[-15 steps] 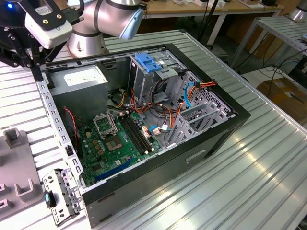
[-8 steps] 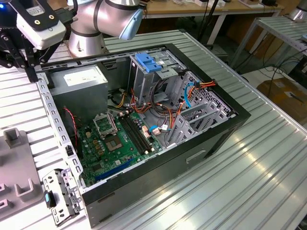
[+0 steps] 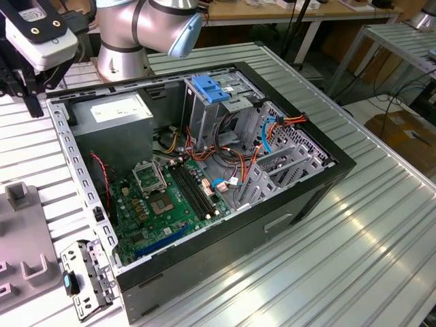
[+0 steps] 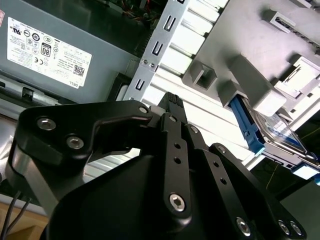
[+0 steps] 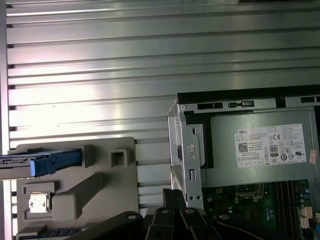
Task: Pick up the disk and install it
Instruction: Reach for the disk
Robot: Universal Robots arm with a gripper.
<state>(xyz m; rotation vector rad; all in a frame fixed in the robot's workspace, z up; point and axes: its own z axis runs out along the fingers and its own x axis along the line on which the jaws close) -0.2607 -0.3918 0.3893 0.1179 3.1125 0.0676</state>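
Gripper, jaws drawn together and empty, hovers between open computer case and grey holder, where the disk stands on edge in a slot; a clean pick likely needs jaws squared across its flat faces.

**Exterior view.** A camera off the arm, set high, looks obliquely down at middle range on the open case, the ribbed table and the arm's base. The hand hangs at the exterior view's left.

**First wrist view.** Carried above the hand, this camera faces straight down on the table, with the hand's black links in the foreground.

**Second wrist view.** Set close behind the hand, this camera looks obliquely along its links.

**Shared ground.** Both wrist views take in the power supply, the case's rim, the grey fixture and the disk. The exterior view shares the power supply, rim and fixture.
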